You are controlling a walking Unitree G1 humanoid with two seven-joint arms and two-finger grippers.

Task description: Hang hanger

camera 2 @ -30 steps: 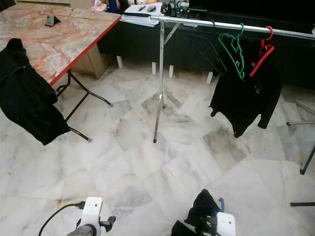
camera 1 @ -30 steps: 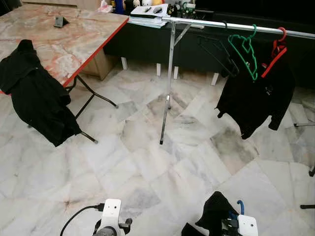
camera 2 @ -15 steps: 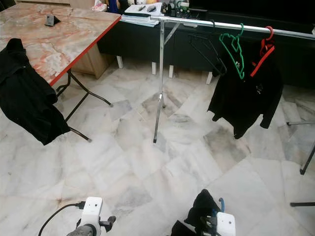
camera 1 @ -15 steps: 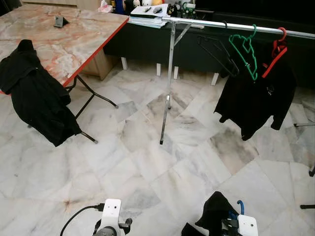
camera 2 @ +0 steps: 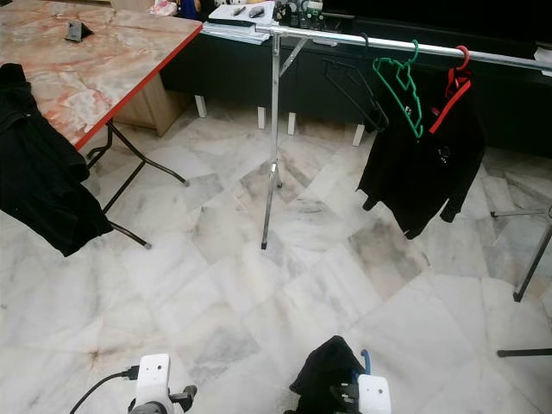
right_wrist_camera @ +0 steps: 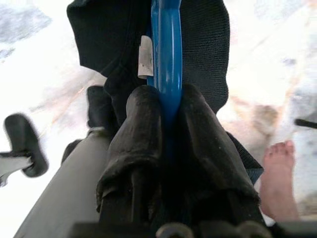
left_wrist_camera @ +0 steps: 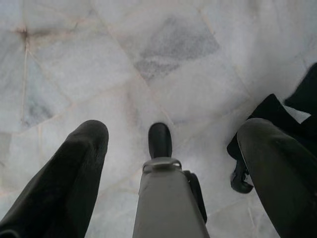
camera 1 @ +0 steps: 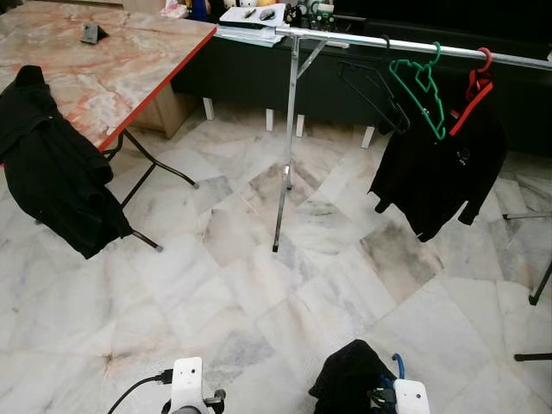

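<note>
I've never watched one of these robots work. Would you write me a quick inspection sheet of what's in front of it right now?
Surface: pale marble floor, no mess seen on it.
Job's things: blue hanger with a black garment on it, held low by the right gripper; steel clothes rail ahead.
Clutter: black hanger, green hanger and red hanger on the rail, the red one carrying a black jacket; another black garment draped off the marble table.
Grippers: right shut on the blue hanger; left gripper open, idle, pointing at the floor.
Cables: black cable at the left wrist.
Surroundings: a person's bare foot nearby.
</note>
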